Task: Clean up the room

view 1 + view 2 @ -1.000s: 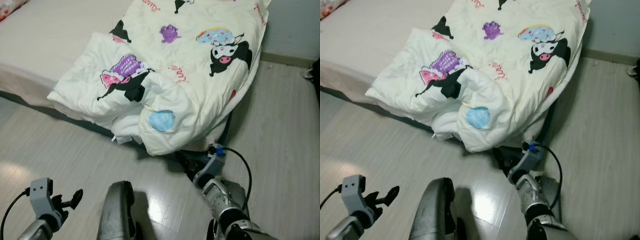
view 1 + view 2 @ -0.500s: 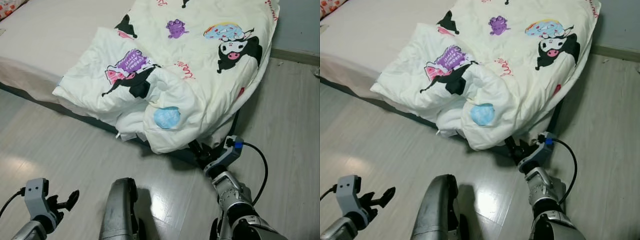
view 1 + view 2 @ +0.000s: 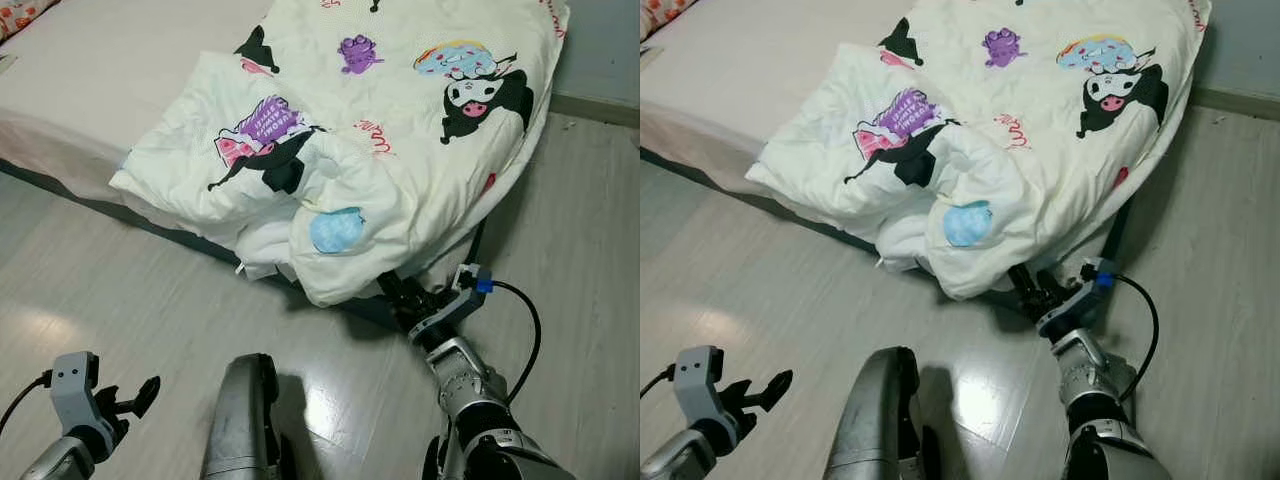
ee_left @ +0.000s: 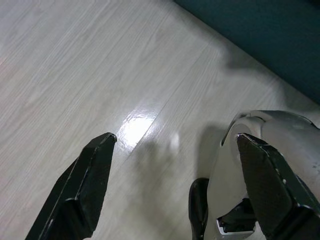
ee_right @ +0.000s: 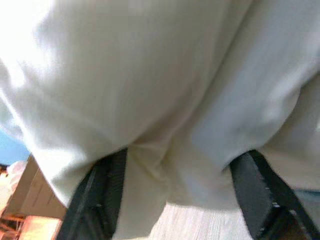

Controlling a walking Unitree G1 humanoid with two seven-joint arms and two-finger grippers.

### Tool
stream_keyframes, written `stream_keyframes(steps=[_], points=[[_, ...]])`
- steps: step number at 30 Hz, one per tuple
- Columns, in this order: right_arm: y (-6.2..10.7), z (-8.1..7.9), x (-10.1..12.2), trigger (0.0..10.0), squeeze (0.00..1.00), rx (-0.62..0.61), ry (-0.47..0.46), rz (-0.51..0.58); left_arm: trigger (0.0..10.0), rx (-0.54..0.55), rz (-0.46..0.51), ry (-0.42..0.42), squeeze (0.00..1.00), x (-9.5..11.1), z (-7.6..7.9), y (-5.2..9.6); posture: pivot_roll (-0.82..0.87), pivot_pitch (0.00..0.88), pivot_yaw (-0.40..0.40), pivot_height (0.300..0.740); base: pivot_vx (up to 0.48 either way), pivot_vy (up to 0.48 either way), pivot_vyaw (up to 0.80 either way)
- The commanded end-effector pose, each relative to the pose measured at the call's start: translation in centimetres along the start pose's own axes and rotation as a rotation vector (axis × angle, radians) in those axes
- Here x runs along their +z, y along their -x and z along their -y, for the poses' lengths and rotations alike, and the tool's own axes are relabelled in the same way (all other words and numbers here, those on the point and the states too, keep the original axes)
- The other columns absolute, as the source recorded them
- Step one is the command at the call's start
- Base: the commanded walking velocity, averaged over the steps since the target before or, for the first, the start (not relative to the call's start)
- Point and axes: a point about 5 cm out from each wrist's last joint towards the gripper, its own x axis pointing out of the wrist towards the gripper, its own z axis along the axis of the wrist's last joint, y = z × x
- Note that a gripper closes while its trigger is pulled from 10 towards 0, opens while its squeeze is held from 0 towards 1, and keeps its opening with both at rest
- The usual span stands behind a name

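1. The cream comforter (image 3: pixel 400 130), printed with black-and-white cartoon figures, a purple patch and a blue spot, lay rumpled across the corner of the bed (image 3: pixel 110 70), its bunched lower edge spilling over the side and down towards the floor (image 3: pixel 130 300) at about 6 o'clock from the quilt's middle.
2. The right gripper (image 3: pixel 402 296) was at that hanging edge, at roughly 5 o'clock from the blue spot, its tip tucked under the overhanging fabric.
3. In the right wrist view its two black fingers (image 5: pixel 102 192) stood wide apart, with pale cloth sagging between and in front of them; whether the cloth touched the fingers could not be told.
4. A black cable with a blue connector (image 3: pixel 483 286) looped off the right wrist at 3 o'clock from the gripper.
5. The left gripper (image 3: pixel 138 395) hung low over the pale wood floor at about 8 o'clock from the comforter, well apart from the bed.
6. In the left wrist view its fingers (image 4: pixel 90 175) were spread wide with only floorboards, a bright glare patch and part of the robot's leg between them.
7. The robot's grey leg (image 3: pixel 240 420) rose between the two arms at 6 o'clock.
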Motion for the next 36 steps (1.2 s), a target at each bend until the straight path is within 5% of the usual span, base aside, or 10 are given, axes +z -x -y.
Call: stream_keyframes(steps=[1,10,15,22,30,34,35,36], points=[[0.5,0.5,-0.5,0.0,0.00,-0.040,-0.012,-0.008,10.0,0.026,-0.038,-0.007,0.00,-0.5,-1.1,0.9,0.34,0.403,0.180,0.445,0.000,0.000,0.00],[1.3,2.0,-0.1,0.0,0.00,-0.148,0.060,-0.036,10.0,0.026,-0.028,-0.005,0.00,-0.3,-1.0,0.9,0.33,0.409,0.171,0.445,0.000,0.000,0.00],[3.4,3.9,-0.7,0.0,0.00,-0.290,0.102,-0.093,10.0,0.026,-0.024,0.015,0.00,-0.7,-0.5,0.6,0.28,0.402,0.139,0.445,0.000,0.000,0.00],[4.9,5.0,-0.4,0.0,0.00,-0.339,0.110,-0.073,10.0,0.021,-0.026,0.036,0.00,-1.2,0.4,0.1,0.26,0.391,0.124,0.445,0.000,0.000,0.00],[7.5,7.2,4.2,0.0,0.00,-0.446,0.193,0.017,10.0,0.018,-0.039,0.090,0.00,-2.4,2.3,-1.4,0.15,0.328,0.070,0.445,0.000,0.000,0.00],[8.0,7.3,3.9,0.0,0.00,-0.427,0.172,-0.042,10.0,0.014,-0.054,0.103,0.00,-3.1,3.0,-1.7,0.13,0.317,0.063,0.445,0.000,0.000,0.00],[8.0,6.9,2.7,4.2,0.00,-0.398,0.167,-0.115,10.0,0.011,-0.059,0.105,0.00,-3.3,3.3,-1.8,0.12,0.313,0.059,0.445,0.000,0.000,0.00],[8.0,6.7,1.9,4.2,0.00,-0.378,0.163,-0.165,10.0,0.009,-0.063,0.106,0.00,-3.5,3.5,-1.9,0.12,0.313,0.059,0.445,0.000,0.000,0.00]])
